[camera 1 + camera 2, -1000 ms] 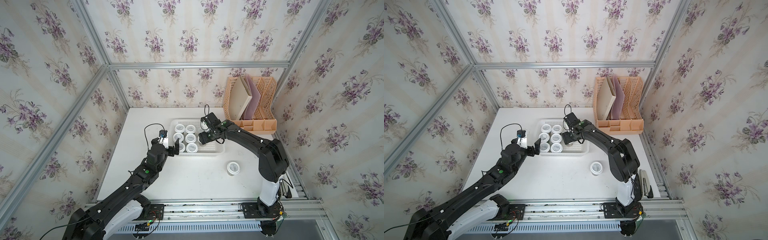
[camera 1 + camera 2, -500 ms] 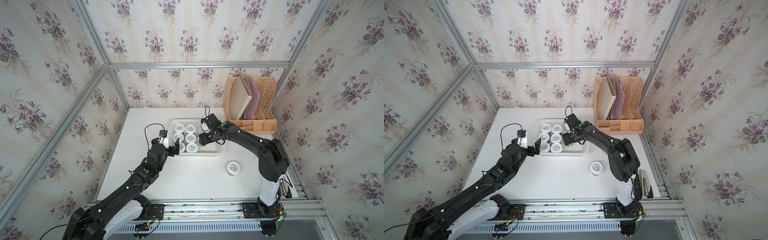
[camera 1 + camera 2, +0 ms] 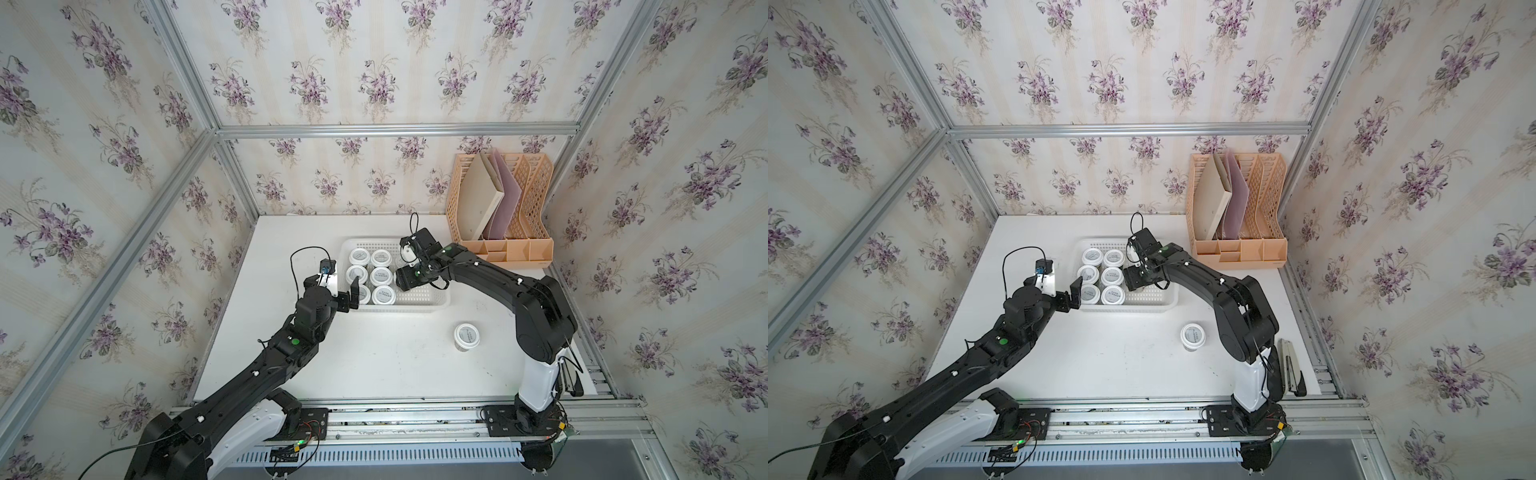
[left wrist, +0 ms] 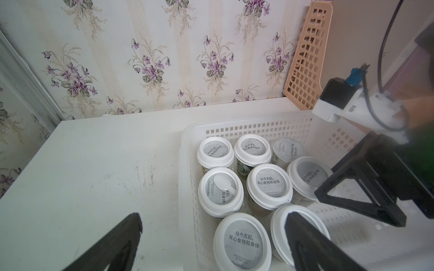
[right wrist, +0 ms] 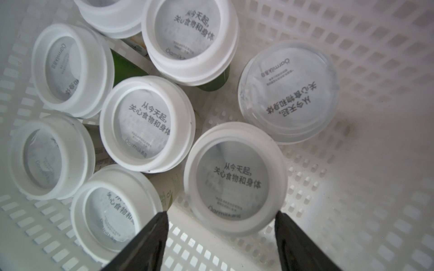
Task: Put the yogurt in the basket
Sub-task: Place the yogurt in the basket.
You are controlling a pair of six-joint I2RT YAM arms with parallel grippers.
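White table (image 3: 374, 353), basket (image 3: 432, 297), some yogurt (image 3: 381, 275) hidden under right hand (image 3: 409, 279)

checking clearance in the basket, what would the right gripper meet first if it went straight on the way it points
Probably the round yogurt cup with the white-rimmed grey lid, standing in the white perforated plastic basket ahead of the open right gripper, between its fingers; the gap is unclear.

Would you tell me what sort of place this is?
Probably a staged robot test booth: floral wallpaper panels in an aluminium frame, two arms bolted to a rail, and a white table with a basket.
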